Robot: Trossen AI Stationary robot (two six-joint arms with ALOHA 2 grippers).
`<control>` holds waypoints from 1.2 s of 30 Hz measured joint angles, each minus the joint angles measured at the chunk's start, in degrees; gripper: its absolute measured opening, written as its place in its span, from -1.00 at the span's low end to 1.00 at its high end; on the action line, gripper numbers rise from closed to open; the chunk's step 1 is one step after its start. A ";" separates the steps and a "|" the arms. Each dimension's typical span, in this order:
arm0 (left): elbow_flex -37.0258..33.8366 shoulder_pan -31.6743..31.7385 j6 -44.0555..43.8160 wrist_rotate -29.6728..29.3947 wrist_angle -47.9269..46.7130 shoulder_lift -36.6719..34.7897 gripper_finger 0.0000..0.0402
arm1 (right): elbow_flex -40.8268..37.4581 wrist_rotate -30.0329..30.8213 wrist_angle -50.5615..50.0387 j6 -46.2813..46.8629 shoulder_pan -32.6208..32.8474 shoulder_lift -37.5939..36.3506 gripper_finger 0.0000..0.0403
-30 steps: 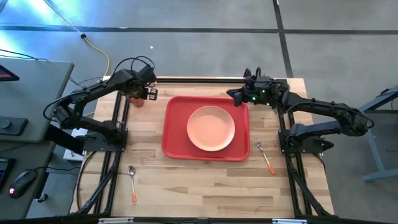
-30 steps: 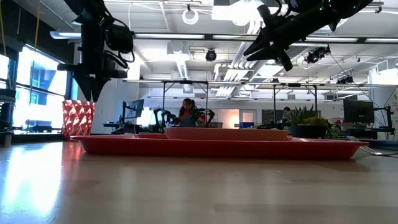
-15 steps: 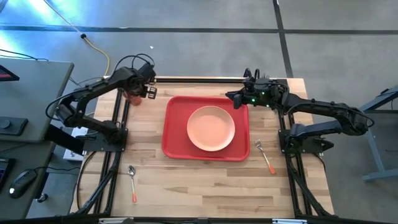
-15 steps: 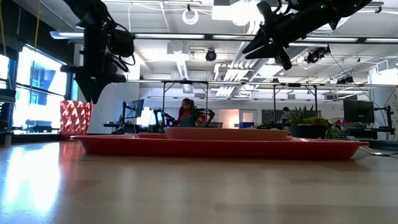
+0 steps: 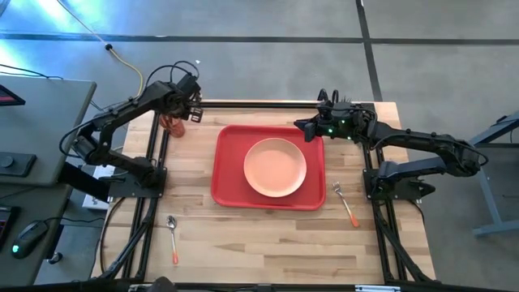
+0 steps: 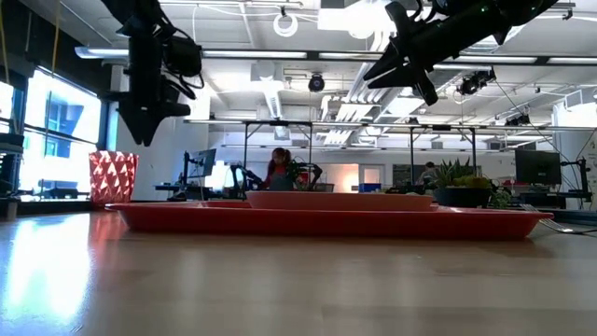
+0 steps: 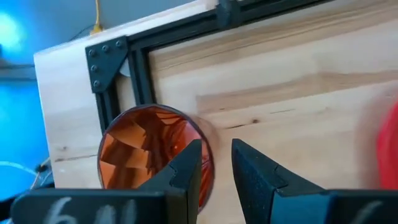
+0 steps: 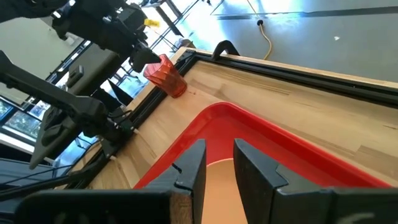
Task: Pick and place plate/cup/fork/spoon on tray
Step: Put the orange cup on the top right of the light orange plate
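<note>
The red-orange cup [image 5: 171,123] stands upright on the table's far left corner; it also shows in the left wrist view [image 7: 146,155] and the low view [image 6: 113,177]. My left gripper [image 5: 185,104] hangs above it, pointing down, slightly open and empty [image 7: 217,152]. The peach plate [image 5: 276,166] lies in the red tray [image 5: 229,188]. My right gripper [image 5: 302,126] hovers over the tray's far right corner, slightly open and empty [image 8: 219,152]. The spoon [image 5: 173,235] lies near left of the tray and the fork [image 5: 345,203] right of it.
Black frame rails [image 5: 259,103] run along the far edge and both sides of the table. A green potted plant [image 6: 462,187] stands at the far right. Bare wood lies between the tray and the near edge [image 5: 268,243].
My left gripper has moved toward the table's far edge and risen a little, so that more of the cup shows from above.
</note>
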 joint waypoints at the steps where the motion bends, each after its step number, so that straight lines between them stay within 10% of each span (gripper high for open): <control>1: 0.02 0.56 0.02 0.12 -0.02 0.26 -0.62 | 0.00 0.02 0.00 0.29 0.00 0.00 -0.65; 36: -0.02 0.07 0.01 -0.25 -3.89 2.12 -0.62 | 0.00 0.52 -2.97 -0.87 -1.71 0.00 -0.65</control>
